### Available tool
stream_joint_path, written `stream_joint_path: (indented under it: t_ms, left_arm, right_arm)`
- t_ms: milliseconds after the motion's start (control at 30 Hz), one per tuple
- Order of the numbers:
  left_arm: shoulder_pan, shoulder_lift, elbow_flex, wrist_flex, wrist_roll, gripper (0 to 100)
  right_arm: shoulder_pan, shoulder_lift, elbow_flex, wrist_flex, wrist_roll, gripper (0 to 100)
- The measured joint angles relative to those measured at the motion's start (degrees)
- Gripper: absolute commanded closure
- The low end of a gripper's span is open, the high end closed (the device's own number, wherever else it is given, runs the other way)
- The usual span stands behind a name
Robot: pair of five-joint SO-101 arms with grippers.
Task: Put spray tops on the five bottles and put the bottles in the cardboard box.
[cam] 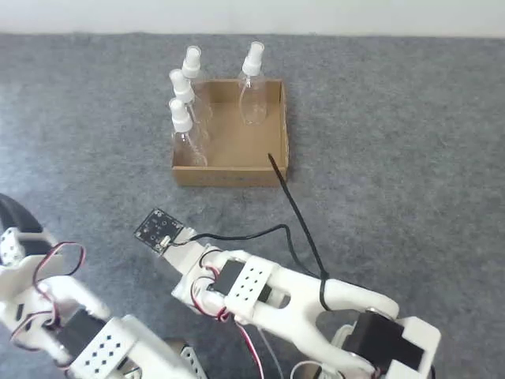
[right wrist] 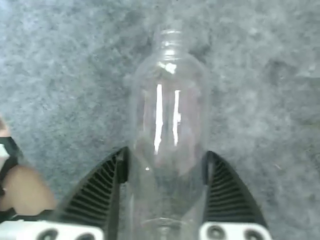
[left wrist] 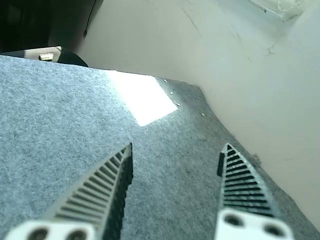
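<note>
Work surface as I see it from my station: a grey felt surface [cam: 394,118] runs to a white wall [left wrist: 240,65], and a sunlit patch [left wrist: 145,97] falls on it near that wall. One cardboard box [cam: 229,175], open-topped, stands directly on it toward the far edge. A clear bottle [right wrist: 167,125] shows against the felt; I cannot tell whether it rests there.

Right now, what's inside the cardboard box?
Four clear bottles with white spray tops stand in the cardboard box: three along one side, one apart. The front bottle covers the bottoms of those behind it.
</note>
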Motion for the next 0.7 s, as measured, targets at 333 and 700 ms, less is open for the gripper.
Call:
stream_joint_path:
  t_ms: [333,700]
  left_arm:
    - [0.09,0.00,0.00,0.00,0.00,74]
    - [2.90,0.00,0.00,0.00,0.18,74]
  right_arm:
    - [1.67,-1.23,0.00,1.93,1.93,95.3]
    - [7.30,-12.22,0.00,10.64,4.92,95.3]
